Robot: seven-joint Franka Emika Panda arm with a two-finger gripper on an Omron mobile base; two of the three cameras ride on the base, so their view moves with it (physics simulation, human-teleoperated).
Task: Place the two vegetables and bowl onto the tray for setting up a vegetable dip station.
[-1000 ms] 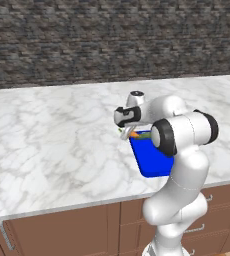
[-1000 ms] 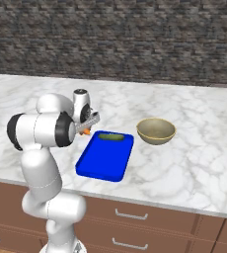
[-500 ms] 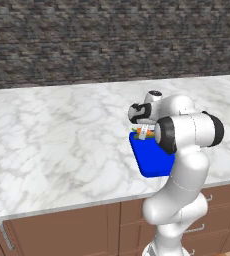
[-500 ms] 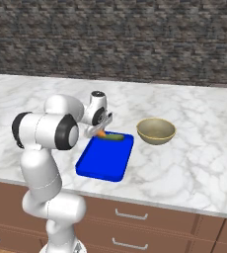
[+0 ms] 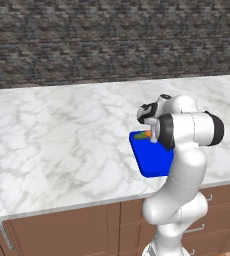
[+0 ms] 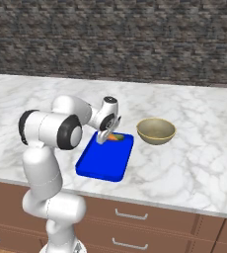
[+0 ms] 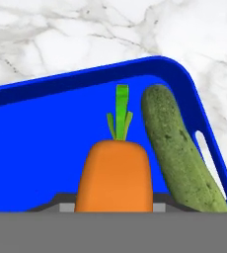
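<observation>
The blue tray (image 6: 103,163) lies on the marble counter in front of the arm. My gripper (image 6: 105,137) hangs low over its far end, shut on the orange carrot (image 7: 114,173), whose green top points away from the hand. Its orange tip (image 6: 117,138) pokes out beside the fingers, also seen in the left base view as the carrot (image 5: 145,134) at the gripper (image 5: 152,136). The dark green cucumber (image 7: 178,153) lies in the tray (image 7: 36,148) right beside the carrot, along the end with the handle slot (image 7: 209,148). The tan bowl (image 6: 156,131) stands on the counter just right of the tray, upright and empty.
A dark stone wall (image 6: 135,39) runs behind the marble counter (image 6: 194,163). Wooden drawers (image 6: 135,222) sit below the counter's front edge. Open marble stretches to the left of the tray (image 5: 152,160).
The arm has swung the carrot sideways from beside the tray to above its far end and lowered it near the cucumber. Bowl and tray have stayed put.
</observation>
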